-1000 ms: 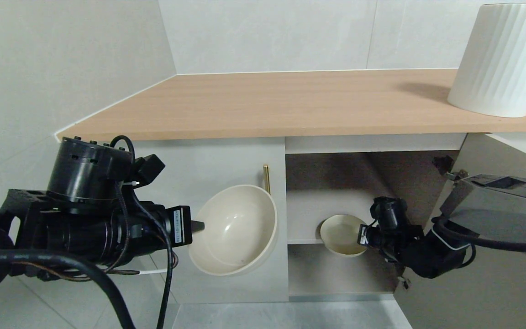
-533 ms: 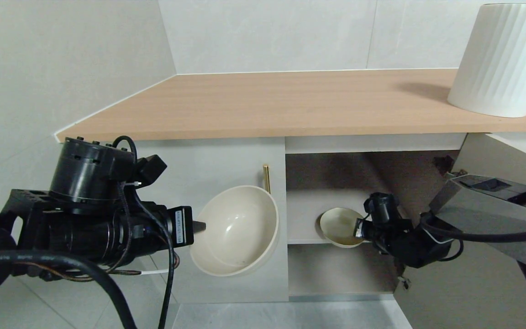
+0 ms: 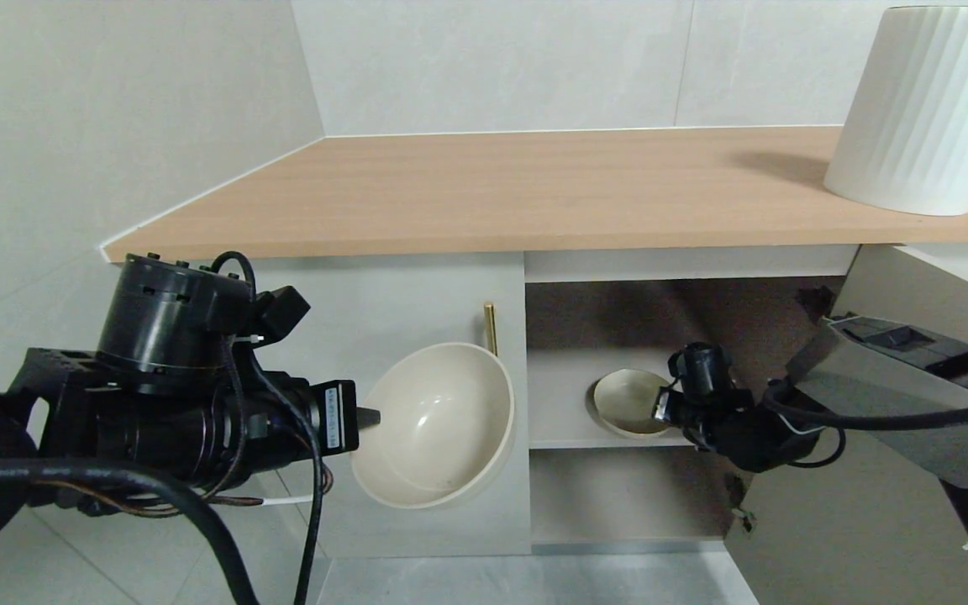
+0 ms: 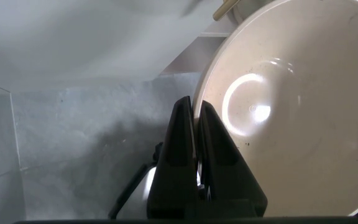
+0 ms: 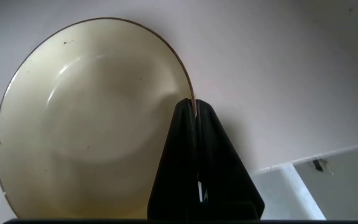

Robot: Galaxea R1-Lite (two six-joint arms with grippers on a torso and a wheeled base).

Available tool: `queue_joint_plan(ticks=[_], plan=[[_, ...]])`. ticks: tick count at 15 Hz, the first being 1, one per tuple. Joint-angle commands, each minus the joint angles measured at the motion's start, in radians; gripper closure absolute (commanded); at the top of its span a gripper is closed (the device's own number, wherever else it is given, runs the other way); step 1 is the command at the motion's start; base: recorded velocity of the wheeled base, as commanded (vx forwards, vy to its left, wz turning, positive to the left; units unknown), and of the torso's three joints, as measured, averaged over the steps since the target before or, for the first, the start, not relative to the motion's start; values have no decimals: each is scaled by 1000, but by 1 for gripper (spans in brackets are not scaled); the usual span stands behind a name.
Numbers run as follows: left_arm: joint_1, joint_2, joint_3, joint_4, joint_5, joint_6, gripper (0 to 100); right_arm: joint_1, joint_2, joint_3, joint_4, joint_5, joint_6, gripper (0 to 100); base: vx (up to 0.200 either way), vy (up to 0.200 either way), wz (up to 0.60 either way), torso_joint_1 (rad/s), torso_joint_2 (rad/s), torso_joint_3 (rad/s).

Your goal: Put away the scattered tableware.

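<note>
You lose part of the small dish's (image 3: 628, 402) rim behind the right end effector (image 3: 665, 409), and you cannot tell whether it rests on the shelf (image 3: 560, 420). The large bowl (image 4: 291, 112) runs past the left wrist view's edge. The ribbed white container (image 3: 925, 109) is cropped in the head view.

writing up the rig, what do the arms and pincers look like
Left arm: black, a fat round joint, looping black cables, a white label at the wrist. Right arm: a grey boxy link, black wrist, black cable. The left pincer and right pincer are black wedges with thin tips.

No legible text or signs.
</note>
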Motion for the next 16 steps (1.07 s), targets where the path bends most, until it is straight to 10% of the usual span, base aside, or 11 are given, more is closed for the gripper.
queue_joint_plan(ticks=[1, 15, 16], plan=[[0, 1, -1, -1, 0, -1, 100, 1, 15, -26, 12, -5, 0, 100, 0, 0, 0, 0, 0, 0], [0, 3, -2, -2, 0, -1, 100, -11, 37, -74, 23, -34, 14, 100, 0, 0, 0, 0, 0, 0], [0, 3, -2, -2, 0, -1, 100, -11, 37, -74, 24, -34, 14, 0, 0, 0, 0, 0, 0, 0]])
